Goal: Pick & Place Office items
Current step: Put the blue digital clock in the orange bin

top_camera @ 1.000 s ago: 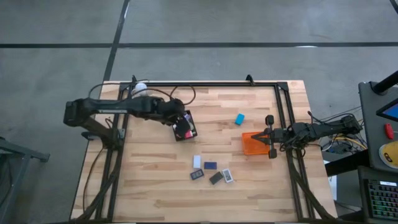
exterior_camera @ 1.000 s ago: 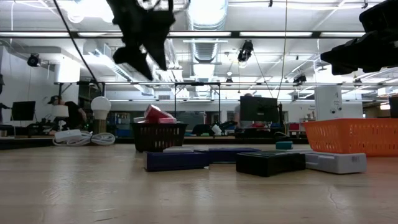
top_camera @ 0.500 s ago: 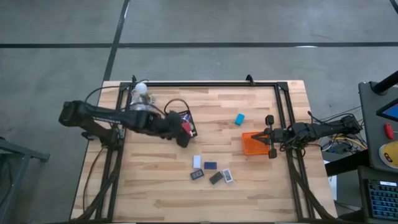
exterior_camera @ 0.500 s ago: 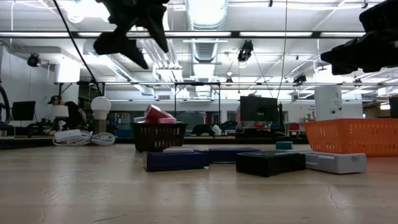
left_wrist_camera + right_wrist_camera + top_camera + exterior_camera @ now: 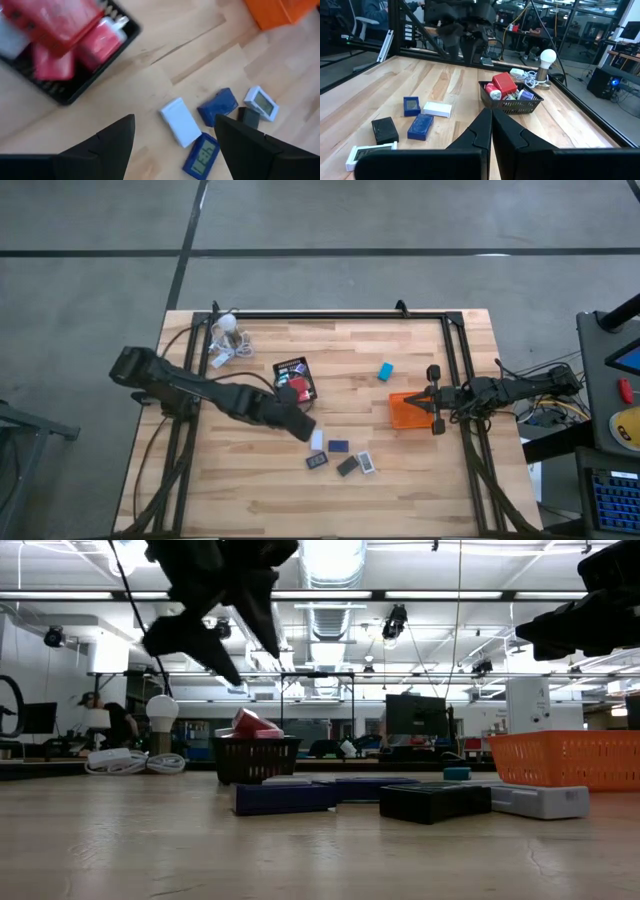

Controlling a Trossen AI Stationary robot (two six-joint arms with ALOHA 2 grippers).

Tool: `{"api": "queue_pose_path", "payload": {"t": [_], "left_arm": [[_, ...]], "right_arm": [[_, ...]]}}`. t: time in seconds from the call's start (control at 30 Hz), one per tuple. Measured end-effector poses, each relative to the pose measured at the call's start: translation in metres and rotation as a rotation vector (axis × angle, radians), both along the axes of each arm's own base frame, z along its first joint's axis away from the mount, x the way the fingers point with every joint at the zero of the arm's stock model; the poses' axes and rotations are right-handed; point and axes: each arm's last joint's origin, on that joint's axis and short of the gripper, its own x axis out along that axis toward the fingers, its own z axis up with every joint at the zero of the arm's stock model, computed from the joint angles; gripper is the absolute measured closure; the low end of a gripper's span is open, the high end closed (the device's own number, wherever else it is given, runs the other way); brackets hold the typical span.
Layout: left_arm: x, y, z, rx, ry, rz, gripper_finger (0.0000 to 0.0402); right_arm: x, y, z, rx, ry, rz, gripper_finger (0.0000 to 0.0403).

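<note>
White flat block (image 5: 180, 121) beside the black mesh tray (image 5: 296, 379) looks light, stiff and smooth; best pinched across its short sides. Left hand (image 5: 172, 145) hovers over it, fingers apart, holding nothing. That tray holds red and pink pieces; the orange tray (image 5: 405, 410) looks empty. Right hand (image 5: 491, 132) waits closed by the orange tray.

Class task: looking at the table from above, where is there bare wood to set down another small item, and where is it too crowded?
Bare wood lies between the black mesh tray and the teal block, and along the near edge. It is crowded at the loose cluster, under the open left gripper.
</note>
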Motion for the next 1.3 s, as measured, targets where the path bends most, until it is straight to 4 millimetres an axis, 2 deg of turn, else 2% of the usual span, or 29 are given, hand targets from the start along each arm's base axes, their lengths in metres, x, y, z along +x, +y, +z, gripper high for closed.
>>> {"api": "queue_pose_path", "payload": {"t": [0.13, 0.3, 0.37, 0.53, 0.73, 0.9, 1.03, 1.1, 1.17, 1.23, 1.3], "left_arm": [[0.015, -0.004, -0.007, 0.089, -0.045, -0.159, 0.0126], [0.031, -0.007, -0.009, 0.357, -0.091, -0.51, 0.0126], [0.034, -0.009, -0.01, 0.426, -0.099, -0.585, 0.0126], [0.031, -0.008, -0.015, 0.493, -0.072, -0.506, 0.0126], [0.025, -0.007, -0.022, 0.491, -0.055, -0.442, 0.0126], [0.027, -0.004, -0.013, 0.638, -0.151, -0.126, 0.0126], [0.03, -0.001, -0.011, 0.744, -0.092, -0.269, 0.0126], [0.034, 0.009, -0.004, 0.801, -0.064, -0.331, 0.0126], [0.039, 0.025, 0.012, 0.837, -0.062, -0.317, 0.0126], [0.041, 0.041, 0.027, 0.838, -0.082, -0.273, 0.0126], [0.041, 0.054, 0.032, 0.808, -0.097, -0.289, 0.0126]], "right_arm": [[0.0, 0.0, 0.0, 0.0, 0.0, 0.0, 0.0394], [0.0, 0.0, 0.0, 0.0, 0.0, -0.001, 0.0394], [0.0, 0.0, 0.0, 0.0, 0.0, 0.0, 0.0394], [0.0, 0.0, 0.0, 0.0, 0.0, 0.0, 0.0394], [0.0, 0.0, 0.0, 0.0, 0.0, 0.0, 0.0394], [0.0, 0.0, 0.0, 0.0, 0.0, 0.0, 0.0394], [0.0, 0.0, 0.0, 0.0, 0.0, 0.0, 0.0394], [0.0, 0.0, 0.0, 0.0, 0.0, 0.0, 0.0394], [0.0, 0.0, 0.0, 0.0, 0.0, 0.0, 0.0394], [0.0, 0.0, 0.0, 0.0, 0.0, 0.0, 0.0394], [0.0, 0.0, 0.0, 0.0, 0.0, -0.001, 0.0394]]}}
